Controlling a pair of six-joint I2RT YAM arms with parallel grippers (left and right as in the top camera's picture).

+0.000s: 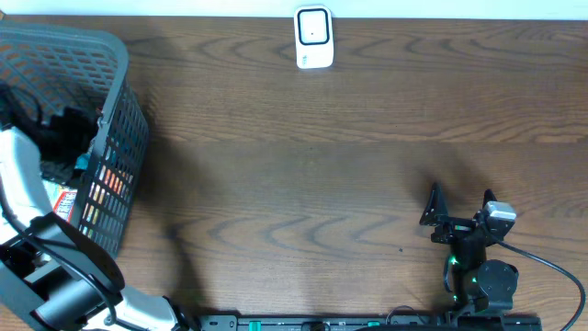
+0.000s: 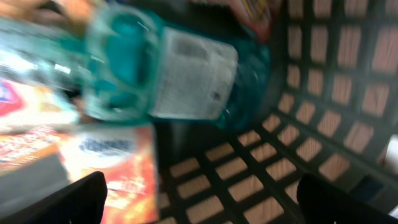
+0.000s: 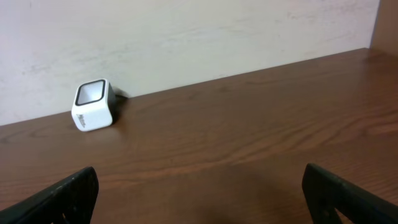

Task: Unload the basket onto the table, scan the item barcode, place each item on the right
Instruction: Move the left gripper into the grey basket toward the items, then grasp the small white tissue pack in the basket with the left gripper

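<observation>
The left wrist view is blurred. It shows a teal bottle (image 2: 124,62) with a white printed label (image 2: 193,74) lying inside the black mesh basket (image 2: 298,118). An orange and red packet (image 2: 121,158) lies beside it. My left gripper (image 2: 202,199) hovers just above these items, open, with nothing between its fingers. From overhead it is down inside the basket (image 1: 124,101), at the left edge. The white barcode scanner (image 1: 313,38) stands at the far edge of the table. My right gripper (image 1: 460,195) rests open near the front right, facing the scanner (image 3: 93,105).
More packets (image 1: 66,198) fill the basket's near end. The left arm's white link (image 1: 23,179) leans over the basket rim. A pale wall (image 3: 186,37) rises behind the scanner. Brown wooden tabletop (image 1: 303,184) spans the space between basket and right arm.
</observation>
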